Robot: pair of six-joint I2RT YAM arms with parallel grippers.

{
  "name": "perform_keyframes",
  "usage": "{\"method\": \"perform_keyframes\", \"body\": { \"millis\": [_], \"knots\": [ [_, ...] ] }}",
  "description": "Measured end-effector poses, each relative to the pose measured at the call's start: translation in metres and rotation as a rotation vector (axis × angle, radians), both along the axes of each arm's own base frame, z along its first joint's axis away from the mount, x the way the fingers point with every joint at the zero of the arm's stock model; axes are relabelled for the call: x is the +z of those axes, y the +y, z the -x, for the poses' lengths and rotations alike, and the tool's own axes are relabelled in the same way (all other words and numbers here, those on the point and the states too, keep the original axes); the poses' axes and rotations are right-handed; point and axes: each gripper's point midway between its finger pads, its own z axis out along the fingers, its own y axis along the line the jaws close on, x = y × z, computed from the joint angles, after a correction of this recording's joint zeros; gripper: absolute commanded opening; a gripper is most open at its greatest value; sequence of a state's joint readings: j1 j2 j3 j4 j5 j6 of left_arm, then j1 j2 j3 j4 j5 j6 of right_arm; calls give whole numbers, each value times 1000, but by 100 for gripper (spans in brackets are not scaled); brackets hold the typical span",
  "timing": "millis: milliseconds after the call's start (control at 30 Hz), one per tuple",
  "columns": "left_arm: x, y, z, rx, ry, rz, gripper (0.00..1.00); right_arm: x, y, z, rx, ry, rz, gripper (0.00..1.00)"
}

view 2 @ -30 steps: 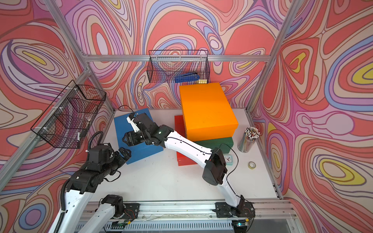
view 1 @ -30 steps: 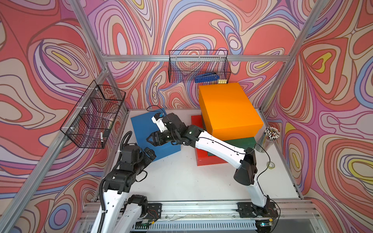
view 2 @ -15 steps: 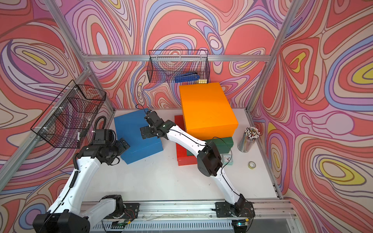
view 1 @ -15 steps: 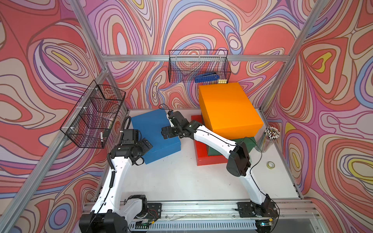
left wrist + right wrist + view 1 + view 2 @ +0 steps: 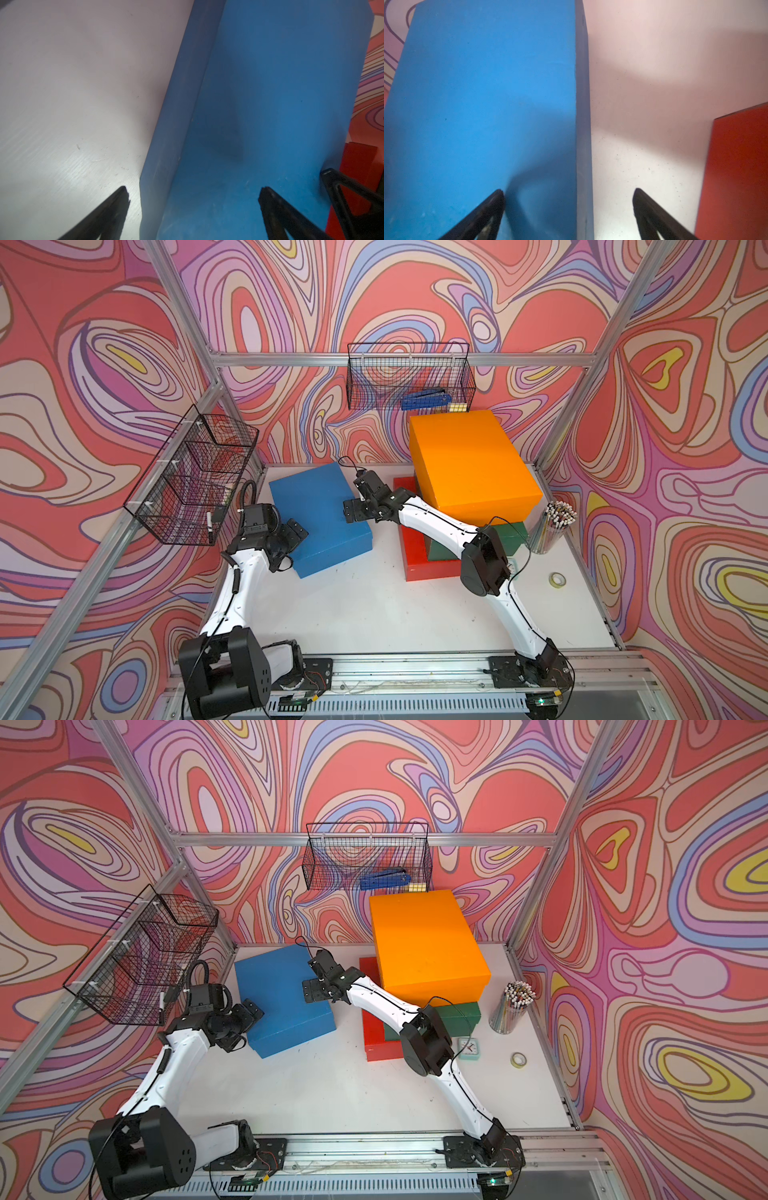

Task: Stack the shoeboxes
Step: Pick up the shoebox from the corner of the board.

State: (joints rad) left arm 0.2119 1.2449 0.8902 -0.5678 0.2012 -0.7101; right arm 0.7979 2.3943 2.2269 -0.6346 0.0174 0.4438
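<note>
At ten o'clock on the table (image 5: 374,605), the blue box (image 5: 316,506) sits alone; the red (image 5: 415,564), green (image 5: 513,533) and orange (image 5: 469,464) boxes are stacked at two. The left gripper (image 5: 194,191) and right gripper (image 5: 569,192) are both spread wide, each astride a blue edge, pinching nothing. Likely light, stiff, smooth card: press from opposite sides. The walls crowd close.

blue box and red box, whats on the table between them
Nothing: bare white table separates the blue box from the red box. The right wrist view shows it plainly, and both top views show the same strip.
</note>
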Motion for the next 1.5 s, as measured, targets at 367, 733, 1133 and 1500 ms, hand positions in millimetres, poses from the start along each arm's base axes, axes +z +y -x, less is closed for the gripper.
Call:
{"method": "perform_keyframes", "body": {
  "millis": [367,733,1133,1500],
  "knots": [
    [-21,-7,-29,-28,-49,90,100,-14,27,20,11,90,-164,98],
    [-29,-6,-37,-35,-124,112,96,-15,33,27,11,100,-167,93],
    [-18,3,-9,10,-142,54,94,-4,41,58,25,155,-188,66],
    [14,3,30,55,-125,5,93,29,44,93,48,168,-188,33]
  ]
}}
